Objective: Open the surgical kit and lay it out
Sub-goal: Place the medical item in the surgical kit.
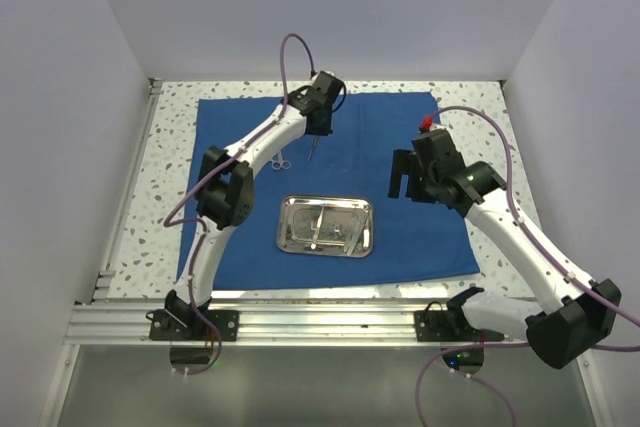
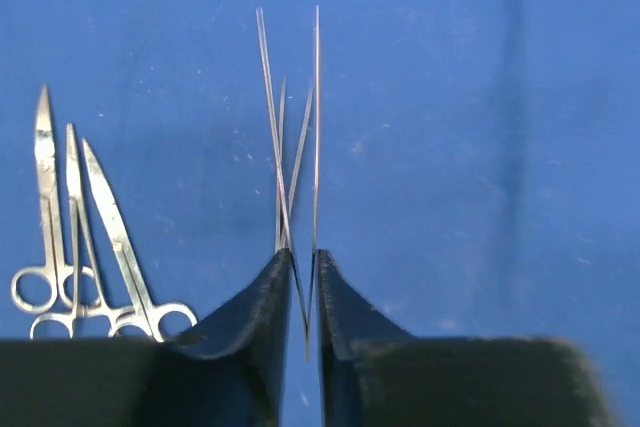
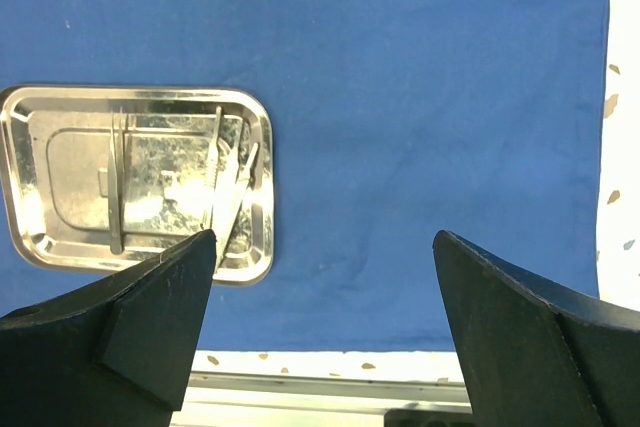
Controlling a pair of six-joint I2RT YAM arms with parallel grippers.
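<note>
Above drape [image 2: 480,147], L claw [image 2: 303,257] pinches tweezers [image 2: 316,97]; R claw [image 3: 320,235] spread wide

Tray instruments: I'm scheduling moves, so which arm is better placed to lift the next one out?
Right. The right pincer is open and empty near the tray; the left pincer is shut on tweezers over the cloth.
</note>
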